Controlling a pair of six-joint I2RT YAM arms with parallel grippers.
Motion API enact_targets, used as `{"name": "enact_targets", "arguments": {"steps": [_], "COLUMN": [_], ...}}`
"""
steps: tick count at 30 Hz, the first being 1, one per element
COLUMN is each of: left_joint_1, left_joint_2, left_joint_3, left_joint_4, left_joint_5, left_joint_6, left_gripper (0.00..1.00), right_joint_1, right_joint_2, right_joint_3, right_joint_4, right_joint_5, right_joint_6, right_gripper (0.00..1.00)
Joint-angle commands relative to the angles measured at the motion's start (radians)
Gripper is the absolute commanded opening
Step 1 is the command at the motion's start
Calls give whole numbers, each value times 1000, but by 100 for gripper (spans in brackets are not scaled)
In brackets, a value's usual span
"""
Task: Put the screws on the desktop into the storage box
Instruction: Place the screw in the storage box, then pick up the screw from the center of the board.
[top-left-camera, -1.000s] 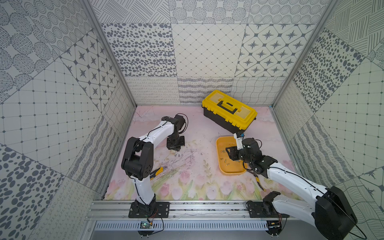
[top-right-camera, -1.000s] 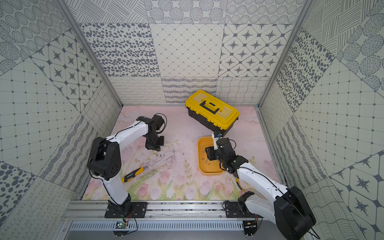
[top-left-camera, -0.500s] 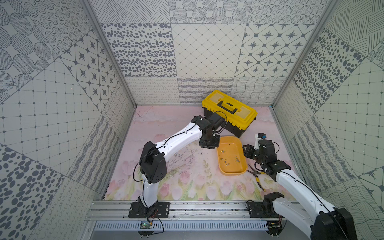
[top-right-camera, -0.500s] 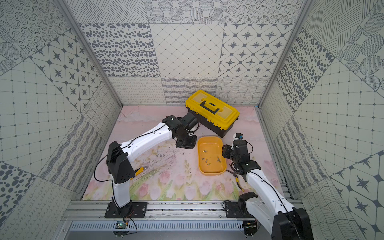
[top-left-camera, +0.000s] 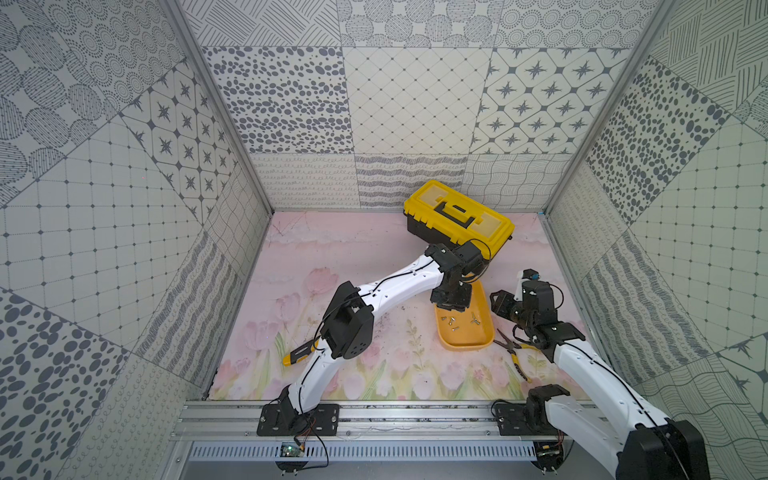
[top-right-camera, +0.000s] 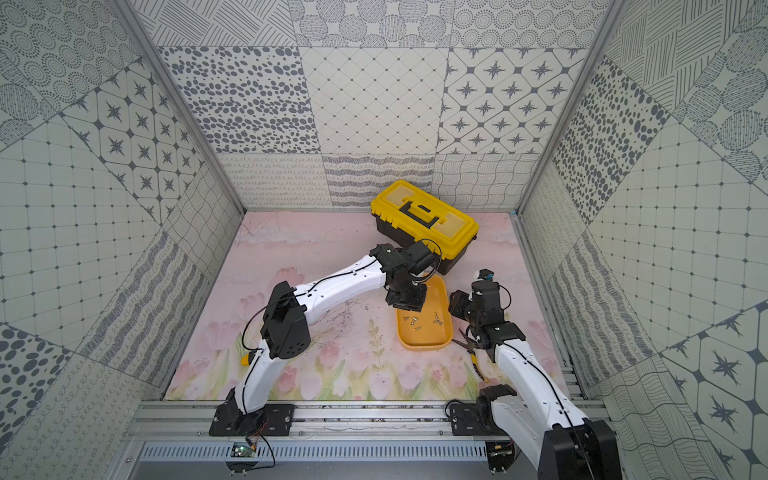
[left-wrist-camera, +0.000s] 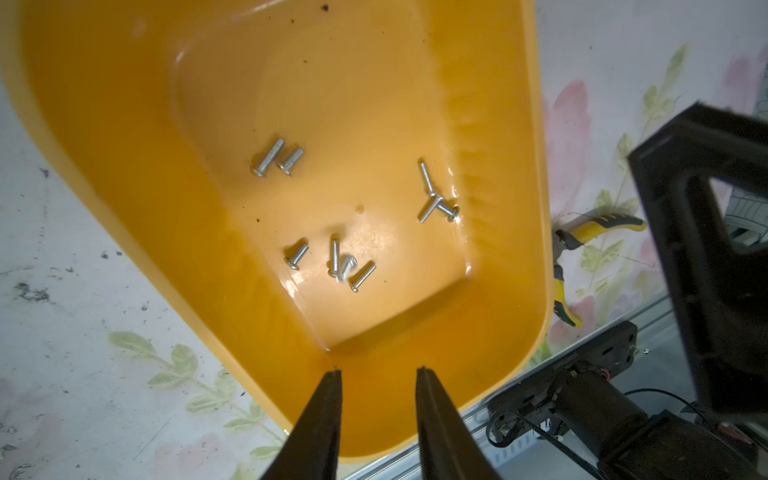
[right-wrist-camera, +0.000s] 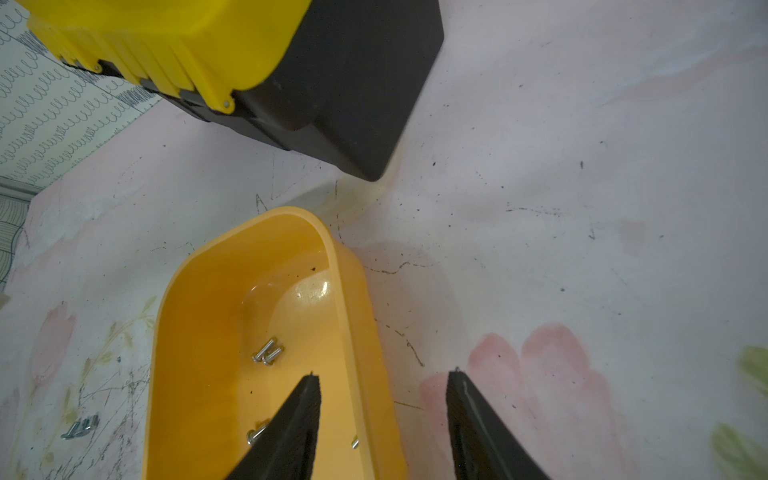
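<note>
Inside orange storage box, shiny screws

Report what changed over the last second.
The left gripper swung from the left-middle of the desktop across to above the storage box, where its jaws now stand apart with nothing between them. The right gripper drew back from over the storage box to its right side, jaws apart. The storage box, the toolbox and the pliers stayed put.
</note>
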Motion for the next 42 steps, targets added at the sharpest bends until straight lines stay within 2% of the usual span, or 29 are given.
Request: {"name": "enact_targets", "arguments": {"steps": [1, 4, 7, 13, 17, 20, 26, 31, 42], "left_joint_1": [17, 74, 161, 436, 619, 706, 762, 782, 794], "left_joint_2": [-50, -208, -402, -774, -943, -1047, -1162, -1151, -1120], "left_joint_3": [1, -175, -424, -816, -947, -1018, -1162, -1168, -1163], "left_joint_4": [-85, -40, 39, 71, 29, 34, 88, 135, 131], "left_joint_5": [-63, -79, -87, -78, -111, -122, -171, -95, -89], "left_joint_6": [51, 53, 48, 73, 95, 103, 81, 108, 108], "left_gripper": [40, 40, 40, 39, 37, 36, 36, 37, 37], "right_joint_1": [9, 74, 201, 490, 680, 763, 828, 836, 840], "right_joint_2": [18, 48, 94, 326, 535, 722, 957, 1099, 1320], "right_joint_3": [36, 81, 167, 384, 591, 728, 993, 1139, 1389], "right_joint_4": [31, 47, 16, -44, -127, -204, -332, -403, -513], "right_joint_5": [-76, -128, -115, -78, -27, 29, 82, 91, 106], "right_joint_6": [-7, -17, -58, -120, -211, -232, -154, -108, -131], "right_gripper": [54, 54, 54, 52, 51, 51, 50, 50, 44]}}
